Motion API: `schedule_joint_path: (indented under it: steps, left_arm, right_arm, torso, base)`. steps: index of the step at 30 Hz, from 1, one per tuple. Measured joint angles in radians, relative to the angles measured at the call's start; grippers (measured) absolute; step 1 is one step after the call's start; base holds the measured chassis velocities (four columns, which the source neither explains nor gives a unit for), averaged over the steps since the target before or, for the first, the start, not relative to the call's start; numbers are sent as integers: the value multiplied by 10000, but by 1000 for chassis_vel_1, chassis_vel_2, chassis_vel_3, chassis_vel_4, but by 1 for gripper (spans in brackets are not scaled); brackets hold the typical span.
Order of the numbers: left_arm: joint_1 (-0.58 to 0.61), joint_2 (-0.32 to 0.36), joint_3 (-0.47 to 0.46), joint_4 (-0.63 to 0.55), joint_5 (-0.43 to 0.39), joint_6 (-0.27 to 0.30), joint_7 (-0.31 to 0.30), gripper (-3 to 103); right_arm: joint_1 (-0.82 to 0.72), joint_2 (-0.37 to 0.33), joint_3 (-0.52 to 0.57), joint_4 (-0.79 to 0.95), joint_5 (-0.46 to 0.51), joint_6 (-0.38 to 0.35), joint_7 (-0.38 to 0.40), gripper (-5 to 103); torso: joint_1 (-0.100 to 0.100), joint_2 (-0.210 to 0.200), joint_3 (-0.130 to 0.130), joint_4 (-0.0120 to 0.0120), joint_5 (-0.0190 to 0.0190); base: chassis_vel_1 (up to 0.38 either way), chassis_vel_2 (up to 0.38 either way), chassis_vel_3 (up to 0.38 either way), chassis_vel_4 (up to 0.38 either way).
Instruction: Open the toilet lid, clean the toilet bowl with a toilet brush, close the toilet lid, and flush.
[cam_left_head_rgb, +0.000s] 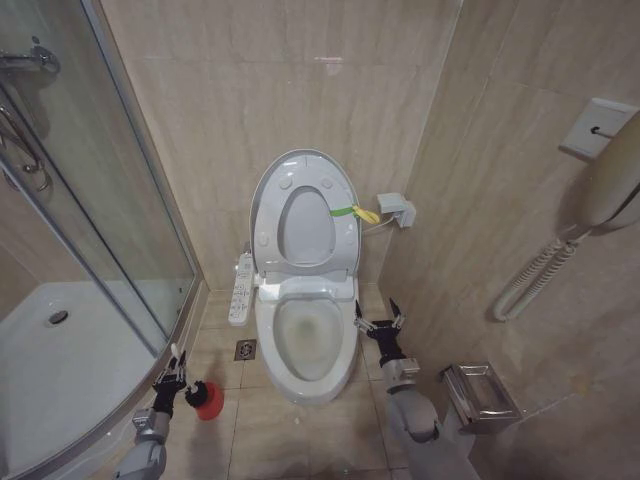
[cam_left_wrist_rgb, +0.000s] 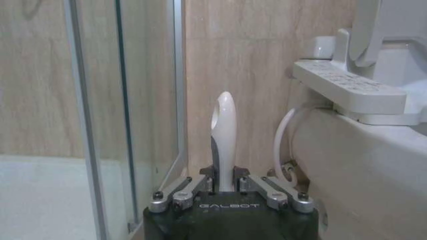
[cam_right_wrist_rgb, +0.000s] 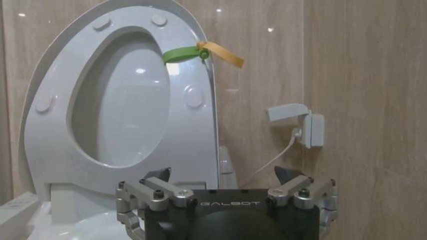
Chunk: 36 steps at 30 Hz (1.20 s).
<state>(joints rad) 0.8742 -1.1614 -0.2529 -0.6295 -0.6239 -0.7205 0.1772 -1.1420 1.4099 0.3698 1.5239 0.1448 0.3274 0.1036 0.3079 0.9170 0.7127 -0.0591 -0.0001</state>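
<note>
Your left gripper (cam_left_wrist_rgb: 225, 187) is clamped low on the toilet brush (cam_left_wrist_rgb: 222, 135) at 7 o'clock of the toilet bowl (cam_left_head_rgb: 308, 345), so treat it as light, stiff, slick plastic, while the right gripper (cam_left_head_rgb: 381, 322) idles wide open at 3 o'clock.

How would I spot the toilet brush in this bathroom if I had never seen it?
Start at the white toilet bowl against the back wall, then look to the floor between it and the glass shower. There the left gripper is shut on the toilet brush, a thin white handle held just above a round red holder, the one red thing around.
</note>
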Motion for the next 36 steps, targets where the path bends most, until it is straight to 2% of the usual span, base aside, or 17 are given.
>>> schedule_joint_path:
  steps: [11, 36]
  left_arm:
    - [-461, -136, -16, 727, -93, 3, 602, 18]
    - [-318, -201, 20, 788, 200, 377, 597, 20]
  right_arm:
    - [0, 0, 0, 0, 0, 0, 0, 100]
    - [0, 0, 0, 0, 0, 0, 0, 100]
  torso:
    - [0, 0, 0, -1, 1]
    - [0, 0, 0, 0, 1]
  base:
    - [0, 0, 0, 0]
    - [0, 0, 0, 0]
